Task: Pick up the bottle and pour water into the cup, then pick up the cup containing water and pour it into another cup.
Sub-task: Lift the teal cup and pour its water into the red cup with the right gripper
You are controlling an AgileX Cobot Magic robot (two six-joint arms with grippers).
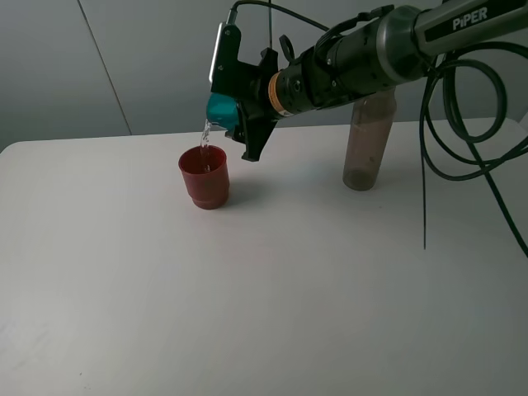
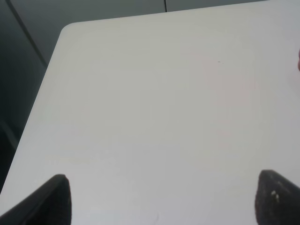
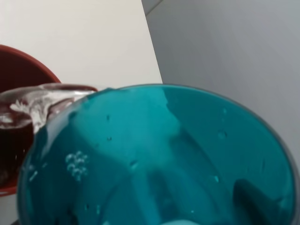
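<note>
- Teal plastic first: gripping the teal cup (image 1: 219,107) tightly in the right hand (image 1: 235,103), tilting it just above the red cup (image 1: 204,176).
- Streaming water (image 1: 205,136) into the red cup, so seemingly working through the final pour.
- Leaving the bottle (image 1: 367,144) upright on the worktop (image 1: 264,289), well apart, its part apparently finished.
- Holding the left hand (image 2: 164,208) wide open, grasping nothing.
- Awaiting: emptying the teal cup, setting it down.

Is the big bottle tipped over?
No, the bottle stands upright on the table.
</note>
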